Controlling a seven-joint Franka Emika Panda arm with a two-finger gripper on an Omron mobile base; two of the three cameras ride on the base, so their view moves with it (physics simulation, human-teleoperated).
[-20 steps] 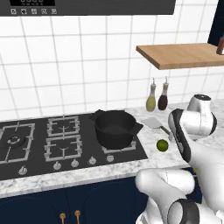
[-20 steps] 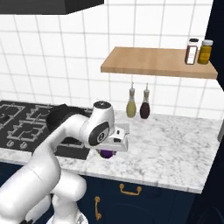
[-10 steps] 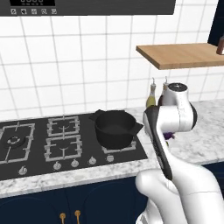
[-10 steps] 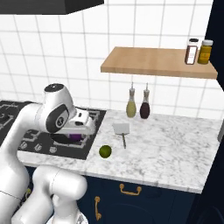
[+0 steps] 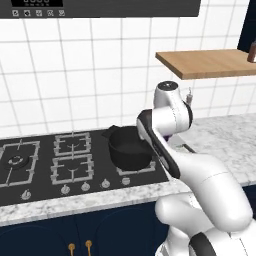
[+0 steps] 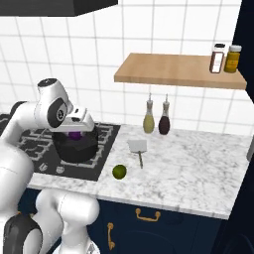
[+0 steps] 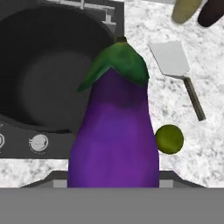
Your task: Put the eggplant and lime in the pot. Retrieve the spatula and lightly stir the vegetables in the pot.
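Note:
My gripper (image 6: 75, 130) is shut on the eggplant (image 7: 115, 131), a glossy purple lump with a green cap, and holds it just above the black pot (image 6: 74, 152). In the hand view the eggplant hangs by the right rim of the pot (image 7: 26, 52), whose inside looks bare. The lime (image 6: 119, 171) lies on the marble counter near the hob's front corner, to the right of the pot. Beyond the lime lies the spatula (image 6: 138, 146), grey blade toward the wall. Both also show in the hand view: lime (image 7: 169, 139), spatula (image 7: 169, 59). From the left base view the pot (image 5: 129, 155) stands on the hob's near right burner.
Two bottles (image 6: 148, 119), one yellowish and one dark, stand against the tiled wall behind the spatula. A wooden shelf (image 6: 173, 72) with two jars hangs above the counter. The black hob (image 5: 45, 160) with knobs along its front stretches left of the pot.
The arm has swung left from the counter to over the pot, carrying the eggplant. The lime and spatula have stayed where they lay.

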